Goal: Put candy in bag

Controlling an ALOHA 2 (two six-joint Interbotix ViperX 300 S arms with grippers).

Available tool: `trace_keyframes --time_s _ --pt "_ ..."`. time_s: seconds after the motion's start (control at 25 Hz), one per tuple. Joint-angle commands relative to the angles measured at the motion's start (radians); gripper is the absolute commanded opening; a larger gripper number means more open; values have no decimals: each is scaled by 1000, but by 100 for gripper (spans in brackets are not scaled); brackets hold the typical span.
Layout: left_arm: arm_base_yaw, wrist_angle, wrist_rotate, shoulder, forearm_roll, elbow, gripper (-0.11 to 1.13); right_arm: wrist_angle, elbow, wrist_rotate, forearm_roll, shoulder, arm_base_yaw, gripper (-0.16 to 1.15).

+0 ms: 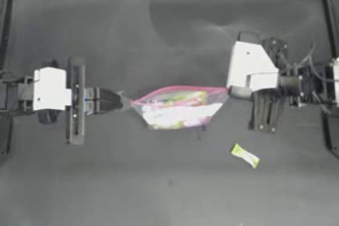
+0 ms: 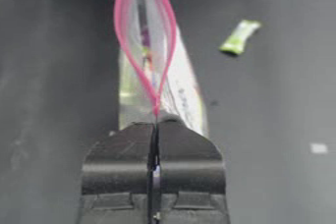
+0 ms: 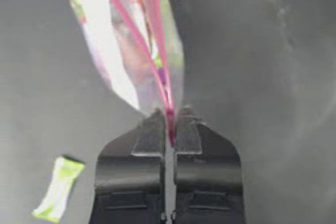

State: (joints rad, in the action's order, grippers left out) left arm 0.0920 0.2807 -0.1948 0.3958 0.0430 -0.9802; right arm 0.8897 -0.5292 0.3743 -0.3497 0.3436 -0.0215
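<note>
The small flat yellow-green wrapped candy (image 1: 245, 155) lies loose on the dark surface (image 1: 132, 185) just nearer than the clear pink-rimmed plastic bag (image 1: 177, 108), whose opposite corners the left gripper (image 1: 124, 100) and right gripper (image 1: 233, 91) pinch closed, bare surface stretching beyond.

Both arms carry a white boxy housing over dark metal links. The left gripper (image 1: 126, 101) has black, broad-shouldered jaws tapering to narrow tips, with a long grey rail set crosswise behind them. The right gripper (image 1: 228, 91) is built alike; thin dark cables loop off its wrist toward 3 o'clock.
</note>
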Motion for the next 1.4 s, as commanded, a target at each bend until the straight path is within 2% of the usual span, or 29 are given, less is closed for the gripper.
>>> trace_keyframes --time_s 0.04,0.36,0.64,0.88,1.4 --pt "-9 -9 2 3 2 11 6 -18 9 34 -14 -6 -25 6" --pt "-2 -20 -6 -57 2 11 6 -98 -57 123 -52 -18 -40 6" --pt "5 -20 -15 -83 2 12 6 -206 -107 179 -63 -32 -43 6" --pt "6 -20 -15 -95 2 15 6 -265 -118 186 -64 -67 -43 6" --pt "-11 21 -15 -196 2 61 6 -279 -132 183 -64 -103 -43 6"
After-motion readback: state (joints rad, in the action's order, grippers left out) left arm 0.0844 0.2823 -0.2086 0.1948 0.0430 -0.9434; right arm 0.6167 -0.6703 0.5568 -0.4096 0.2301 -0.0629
